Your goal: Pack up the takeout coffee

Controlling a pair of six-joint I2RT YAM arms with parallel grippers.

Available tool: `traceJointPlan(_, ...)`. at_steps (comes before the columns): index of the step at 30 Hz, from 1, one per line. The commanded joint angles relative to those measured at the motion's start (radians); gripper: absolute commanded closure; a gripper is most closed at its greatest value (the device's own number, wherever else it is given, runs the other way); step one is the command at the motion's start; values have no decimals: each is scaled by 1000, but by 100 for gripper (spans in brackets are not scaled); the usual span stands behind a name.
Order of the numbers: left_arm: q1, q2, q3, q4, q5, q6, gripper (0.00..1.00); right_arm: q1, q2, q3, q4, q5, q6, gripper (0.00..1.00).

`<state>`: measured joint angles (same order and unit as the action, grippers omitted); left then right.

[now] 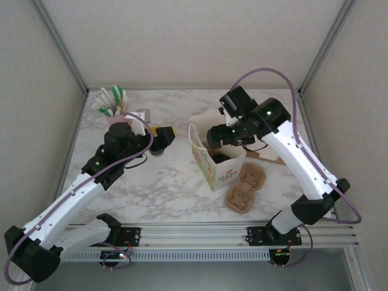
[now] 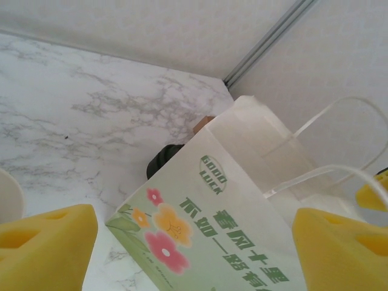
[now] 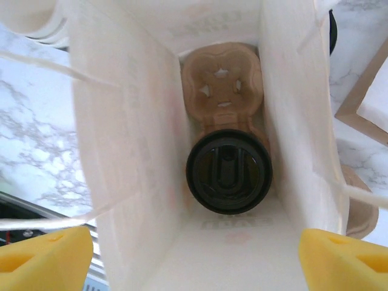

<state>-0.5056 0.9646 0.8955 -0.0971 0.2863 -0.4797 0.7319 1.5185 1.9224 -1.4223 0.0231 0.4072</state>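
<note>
Right wrist view first: your right pincer (image 3: 193, 260) hangs over the open mouth of the paper bag (image 3: 121, 151). Its two yellow pads (image 3: 42, 257) stand wide apart and there is nothing between them. Directly below it, at the bottom of the bag, you see the coffee cup (image 3: 229, 171) from above, with its round black lid facing up. The cup sits in one socket of a brown cup carrier (image 3: 221, 85) that lies on the floor of the bag. The second socket beside it is empty. The cup looks upright, and the pincer does not touch it.

From the top view, your left pincer (image 1: 163, 138) is to the left of the bag, near it but apart. It is also spread open and holds nothing. Its own camera looks at the printed side of the bag, the one with the flowers. To the right of the bag, just beside its foot, one spare carrier lies on the marble table (image 1: 151, 188).

In my judgement part of the work is done, because the coffee is already inside the bag. What is left for you is probably more than to lift the right pincer straight up and out, without catching the edge of the bag. Whether another cup is meant for the empty socket, the pictures do not tell.
</note>
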Motion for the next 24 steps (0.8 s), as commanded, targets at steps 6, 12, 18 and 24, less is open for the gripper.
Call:
traceJointPlan(6,-8,-68,59,-24,-38,-5,7,6,-153,10,100,-66,16,11)
traceJointPlan(12,-8,-113,75,-42,-73,3,0,6,-280,-25,167,-35,17,6)
traceJointPlan(18,-8,-183,83,-55,-135,4,0,6,-400,-81,200,45,21,1)
traceJointPlan(24,-8,-257,77,-76,-220,-5,0,6,-501,-139,206,156,40,1)
